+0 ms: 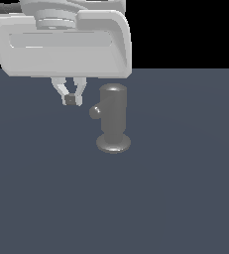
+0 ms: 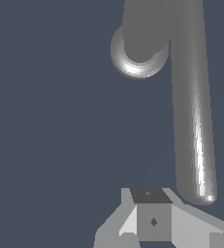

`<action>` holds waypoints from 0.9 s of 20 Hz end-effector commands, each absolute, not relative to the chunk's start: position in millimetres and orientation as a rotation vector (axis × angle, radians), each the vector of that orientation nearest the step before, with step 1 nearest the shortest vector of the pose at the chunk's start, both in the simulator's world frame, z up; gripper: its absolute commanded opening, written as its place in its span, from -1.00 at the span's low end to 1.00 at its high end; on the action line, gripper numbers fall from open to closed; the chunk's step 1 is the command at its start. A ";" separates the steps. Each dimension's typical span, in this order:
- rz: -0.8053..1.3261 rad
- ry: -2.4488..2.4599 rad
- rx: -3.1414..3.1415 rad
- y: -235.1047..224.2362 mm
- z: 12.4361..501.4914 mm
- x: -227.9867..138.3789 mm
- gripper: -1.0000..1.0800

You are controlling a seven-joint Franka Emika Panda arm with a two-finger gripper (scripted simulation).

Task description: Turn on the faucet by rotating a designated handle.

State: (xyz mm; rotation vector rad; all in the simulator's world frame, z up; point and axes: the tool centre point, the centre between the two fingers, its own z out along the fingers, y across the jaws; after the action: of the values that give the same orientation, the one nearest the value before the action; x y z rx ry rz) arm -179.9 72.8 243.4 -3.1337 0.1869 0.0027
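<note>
The faucet (image 1: 114,115) is a dull-grey upright cylinder with a domed top on a flared disc base. Its handle (image 1: 95,111) juts sideways from the upper body, toward the exterior view's left. My gripper (image 1: 72,99) hangs beside the handle's rounded tip, slightly farther to the exterior view's left and a little higher, with its fingers shut and holding nothing. In the wrist view the handle (image 2: 195,121) is a long shiny rod whose tip ends just beside my shut gripper (image 2: 152,220), and I see no contact between them. Beyond it show the faucet's body (image 2: 145,29) and base.
A flat dark blue-grey floor (image 1: 185,198) lies under the faucet and stretches all around it. The arm's large white hand housing (image 1: 61,44) fills the upper part of the exterior view on its left side.
</note>
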 end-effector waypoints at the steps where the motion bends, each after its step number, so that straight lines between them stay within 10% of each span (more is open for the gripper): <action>1: 0.001 0.195 -3.133 75.9 233.7 -175.7 -1.00; 18: 0.000 0.206 -3.134 58.5 220.9 -168.7 -1.00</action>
State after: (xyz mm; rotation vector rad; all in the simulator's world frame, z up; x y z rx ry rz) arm -168.9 65.9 220.9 -3.1344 0.2048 0.0000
